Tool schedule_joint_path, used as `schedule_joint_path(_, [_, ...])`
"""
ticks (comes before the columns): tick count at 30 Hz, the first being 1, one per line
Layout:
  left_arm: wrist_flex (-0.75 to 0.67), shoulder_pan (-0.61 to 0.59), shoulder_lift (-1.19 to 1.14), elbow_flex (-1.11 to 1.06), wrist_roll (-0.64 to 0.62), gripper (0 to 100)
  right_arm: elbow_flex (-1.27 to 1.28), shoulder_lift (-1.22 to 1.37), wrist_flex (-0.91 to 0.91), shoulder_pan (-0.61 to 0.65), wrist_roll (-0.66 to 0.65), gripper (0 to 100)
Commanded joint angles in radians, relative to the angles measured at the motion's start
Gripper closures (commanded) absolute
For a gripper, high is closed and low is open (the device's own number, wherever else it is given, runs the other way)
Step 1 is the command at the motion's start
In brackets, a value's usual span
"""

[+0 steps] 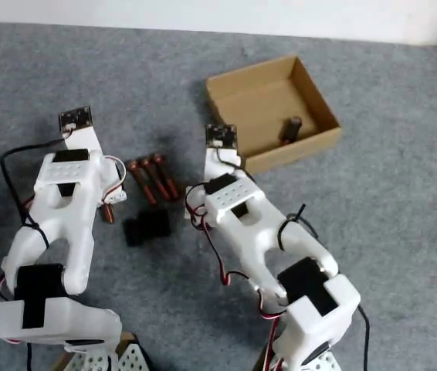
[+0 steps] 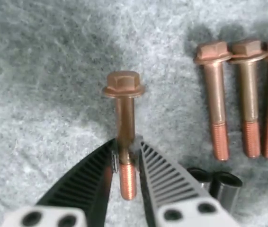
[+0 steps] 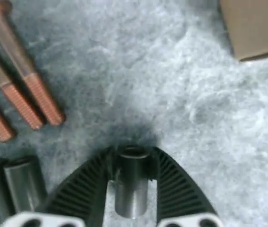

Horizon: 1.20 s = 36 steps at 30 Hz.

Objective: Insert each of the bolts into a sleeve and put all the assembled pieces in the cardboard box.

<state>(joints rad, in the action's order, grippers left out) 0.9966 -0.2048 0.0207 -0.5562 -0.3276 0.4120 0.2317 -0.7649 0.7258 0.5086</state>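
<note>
Grips one bolt point(image 2: 124, 113) in the jaws of the left gripper point(image 2: 126, 161), pinched low on the shank just above the thread, head pointing away from the wrist. Grips one sleeve point(image 3: 131, 184) in the jaws of the right gripper point(image 3: 131, 175), open end facing outward, close over the grey counter point(image 1: 388, 232). Looks to stand at the joining step, with the held parts apart and the bolt not yet in the sleeve. Shows three loose bolts point(image 1: 150, 179) lying bare, side by side on the counter between the arms, and a cluster of loose sleeves point(image 1: 147, 226) just beside their threaded ends; cannot tell their exact count. Shows one dark piece with a coppery head point(image 1: 290, 129) inside the cardboard box point(image 1: 226, 93), probably a finished assembly. Suggests an early stage: one piece boxed, one pair in hand to mate and drop in, three bolts left to sleeve and box.
</note>
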Motion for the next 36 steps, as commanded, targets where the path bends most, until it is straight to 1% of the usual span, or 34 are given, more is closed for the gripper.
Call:
schedule_joint_path(1, [-0.012,-0.01,0.051,0.008,-0.006,99,-0.005,-0.087,-0.054,0.019,0.003,98.8])
schedule_joint_path(3, [-0.012,-0.01,0.051,0.008,-0.006,99,-0.004,-0.122,-0.076,0.024,0.003,97.3])
schedule_joint_path(7, [-0.014,-0.01,0.051,0.01,-0.006,99,0.001,-0.14,-0.077,0.03,0.008,91.3])
schedule_joint_path(11, [-0.034,-0.01,0.051,0.008,-0.006,99,0.001,-0.14,-0.076,0.045,0.008,91.3])
schedule_joint_path(21, [-0.029,-0.01,0.051,0.008,-0.006,99,0.007,-0.137,-0.077,0.027,0.0,91.3])
schedule_joint_path(25, [-0.029,-0.01,0.051,0.008,-0.006,99,0.022,-0.071,-0.074,0.03,0.0,91.5])
schedule_joint_path(27, [-0.031,-0.01,0.051,0.008,-0.006,99,0.025,-0.021,-0.077,0.021,-0.002,93.5])
schedule_joint_path(28, [-0.031,-0.01,0.051,0.008,-0.006,99,0.021,-0.005,-0.079,0.01,-0.005,97.2])
schedule_joint_path(29, [-0.031,-0.01,0.051,0.008,-0.006,99,0.019,-0.001,-0.079,-0.007,-0.029,99.8])
schedule_joint_path(30, [-0.031,-0.01,0.051,0.008,-0.006,99,0.019,-0.007,-0.081,-0.021,-0.06,99.1])
schedule_joint_path(32, [-0.029,-0.01,0.051,0.008,-0.006,99,0.021,-0.053,-0.082,-0.045,-0.1,99.6])
schedule_joint_path(36, [-0.029,-0.01,0.051,0.008,-0.006,99,0.024,-0.243,-0.151,-0.117,-0.115,99.5])
